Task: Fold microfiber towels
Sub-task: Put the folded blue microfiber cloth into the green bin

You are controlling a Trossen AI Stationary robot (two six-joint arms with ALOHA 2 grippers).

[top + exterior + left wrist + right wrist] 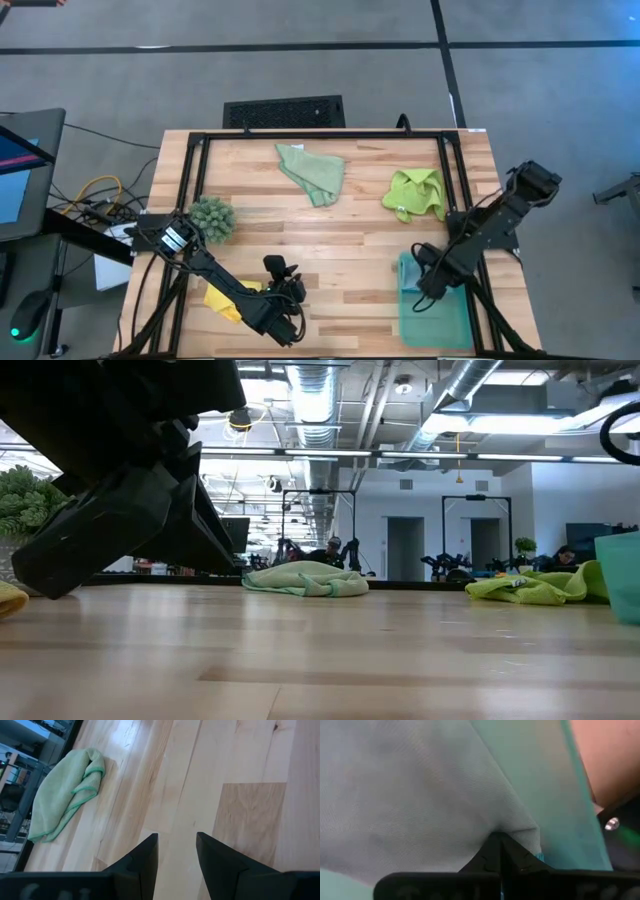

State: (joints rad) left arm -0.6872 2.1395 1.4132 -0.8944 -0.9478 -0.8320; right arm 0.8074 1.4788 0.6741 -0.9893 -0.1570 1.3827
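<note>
A pale sage green towel lies crumpled at the far middle of the table; it also shows in the left wrist view. A lime green towel lies crumpled at the far right. A yellow towel lies near the front edge, partly under my left arm. My left gripper stands open over bare wood near the front middle. My right gripper hangs over the teal tray, shut on a light blue towel. My right gripper pinches a gathered fold of the light blue towel between its two shut fingers, which point steeply down from above. The cloth spreads away from the fingertips in creases over the tray. I cannot tell whether it is lifted clear.
A dark-green fuzzy clump sits at the left by my left arm's base. A black frame runs around the table's edges. Bare wood lies between the towels in the middle of the table.
</note>
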